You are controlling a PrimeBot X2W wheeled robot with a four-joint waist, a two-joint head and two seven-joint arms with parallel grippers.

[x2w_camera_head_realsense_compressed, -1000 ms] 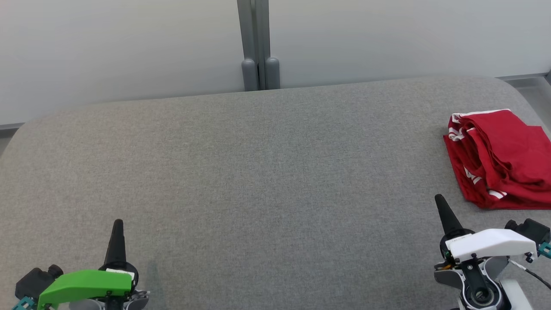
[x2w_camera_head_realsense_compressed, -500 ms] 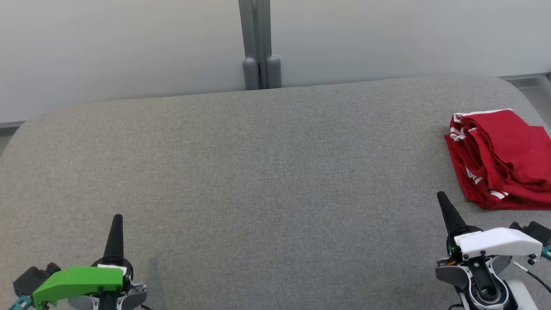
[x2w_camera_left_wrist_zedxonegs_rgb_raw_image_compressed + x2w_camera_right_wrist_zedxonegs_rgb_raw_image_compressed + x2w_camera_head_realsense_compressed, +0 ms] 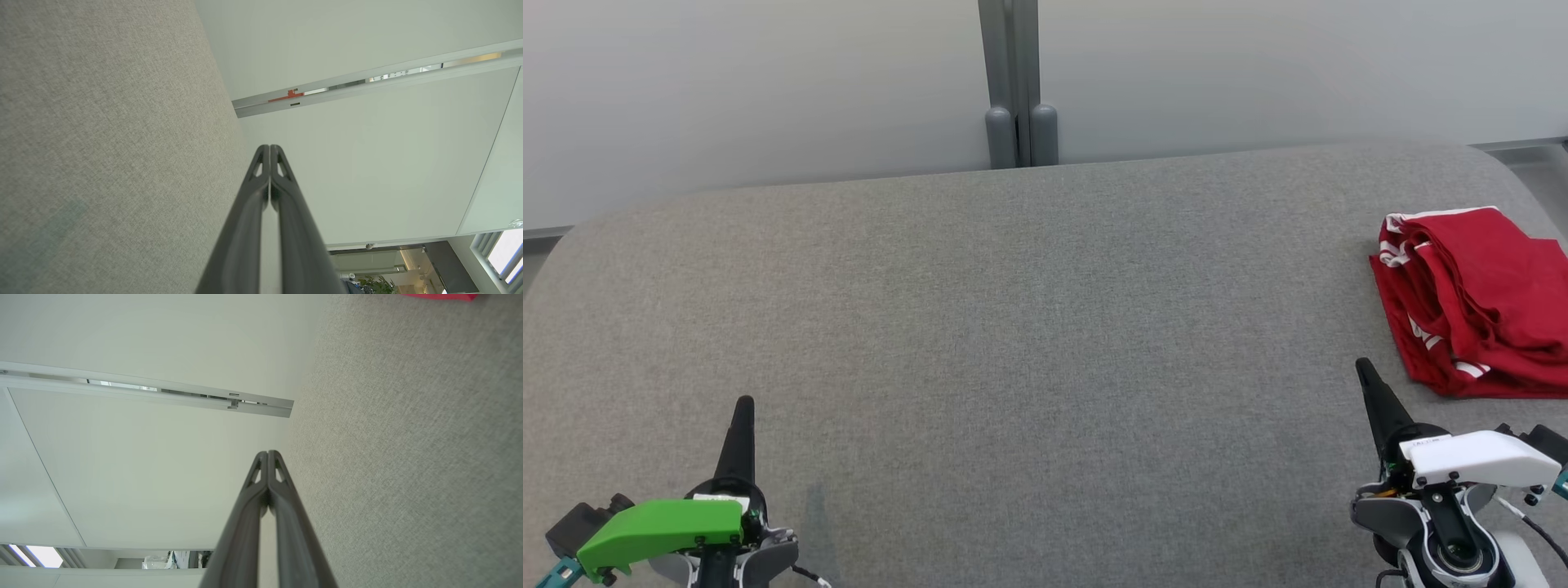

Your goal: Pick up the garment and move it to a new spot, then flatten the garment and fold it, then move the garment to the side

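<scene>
Showing the folded garment [image 3: 1474, 302], head view — right wrist view, 1 red sliver.

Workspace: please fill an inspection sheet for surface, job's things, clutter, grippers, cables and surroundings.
Surface: grey fabric-covered table.
Job's things: red garment with white trim, folded, lying at the table's right side, touched by no gripper.
Clutter: nothing seen.
Grippers: left gripper and right gripper shut, holding nothing.
Cables: thin black cable by the right wrist.
Surroundings: pale wall panels, grey post behind the table.
</scene>
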